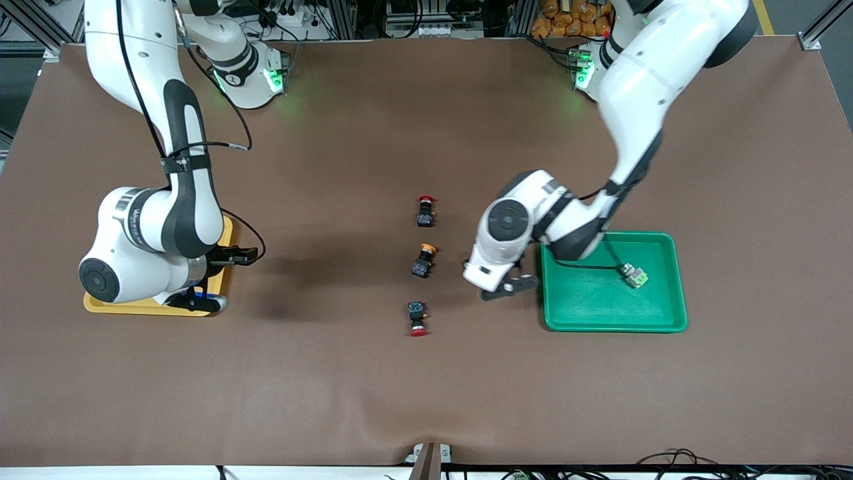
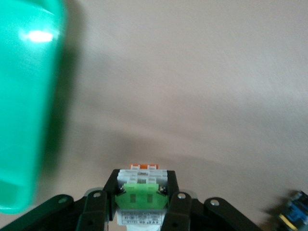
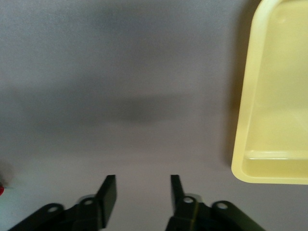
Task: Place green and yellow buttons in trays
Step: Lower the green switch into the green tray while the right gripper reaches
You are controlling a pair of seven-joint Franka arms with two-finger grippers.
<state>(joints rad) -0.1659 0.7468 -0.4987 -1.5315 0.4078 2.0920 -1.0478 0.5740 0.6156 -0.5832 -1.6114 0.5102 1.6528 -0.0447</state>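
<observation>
Green shallow plastic tray [image 1: 613,328] toward the left arm's end. Just beside its rim, over bare table, left gripper [image 1: 510,285] clamped on pale grey-white button with green face [image 2: 142,198] (tray lies farther toward that arm's end). Yellow plastic tray [image 1: 133,307] largely hidden under right arm. Right gripper [image 3: 143,185] parted, empty. Black button with orange-yellow cap [image 1: 424,259] mid-table, nearer the left gripper.

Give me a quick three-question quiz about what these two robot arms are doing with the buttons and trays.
1. True or false: the left tool is shut on a green button.
2. How many buttons lie in the green tray? A none, B one, C three.
3. Fill in: the middle button of the loose row of three has a ___ cap.
Key: 1 true; 2 B, a second green button; 3 yellow.
</observation>
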